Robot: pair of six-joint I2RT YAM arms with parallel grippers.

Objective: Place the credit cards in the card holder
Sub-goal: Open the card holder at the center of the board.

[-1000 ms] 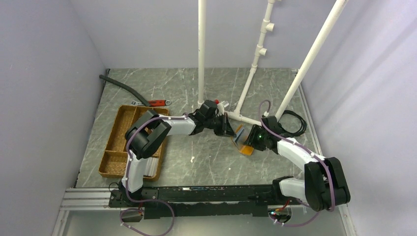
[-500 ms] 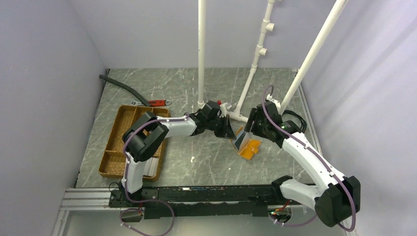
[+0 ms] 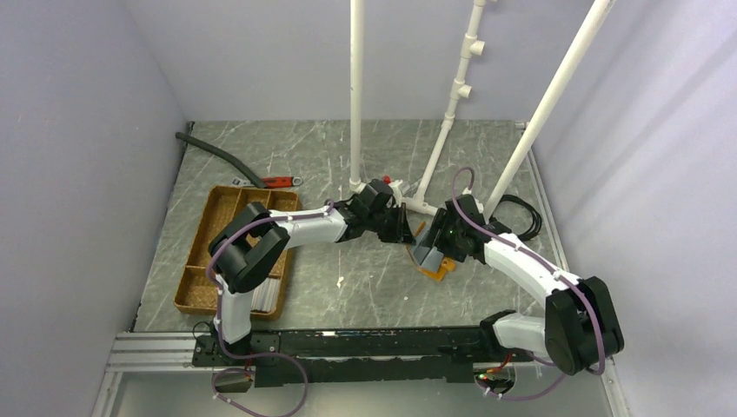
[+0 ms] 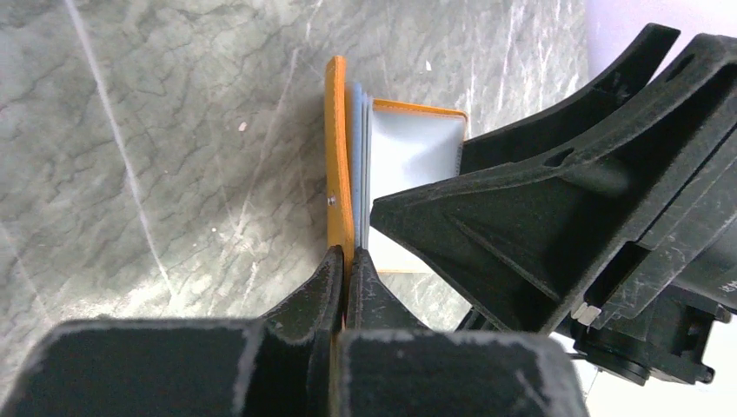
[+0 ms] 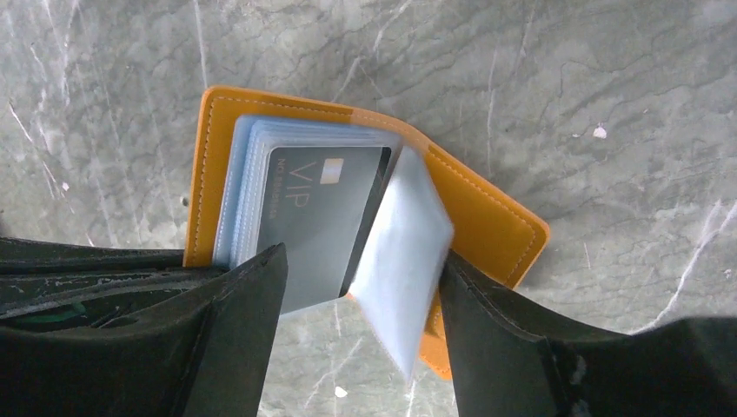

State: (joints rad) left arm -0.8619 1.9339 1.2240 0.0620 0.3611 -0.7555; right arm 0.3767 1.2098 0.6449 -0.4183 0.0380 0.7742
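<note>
The card holder (image 5: 491, 217) lies open on the grey marble table (image 3: 348, 156), a little right of the middle, between the 2 arms. The left gripper (image 4: 346, 261) is closed on the holder's orange cover and pinches its edge, so this cover stands up on its side. The right gripper (image 5: 361, 261) is open, with its 2 fingers wide apart on either side of the holder's inside. Between these fingers a grey card (image 5: 317, 217) with the letters "VIP" sits on a stack of pale blue layers (image 5: 239, 187); I cannot tell if these are cards or sleeves. Just right of the grey card, 1 pale leaf (image 5: 400, 261) stands up and looks blurred. In the top view both grippers meet over the holder. A woven tray (image 3: 202, 282) is well apart at the left. A red-handled tool (image 3: 278, 182) and a black hose (image 3: 217, 156) lie far left.
</note>
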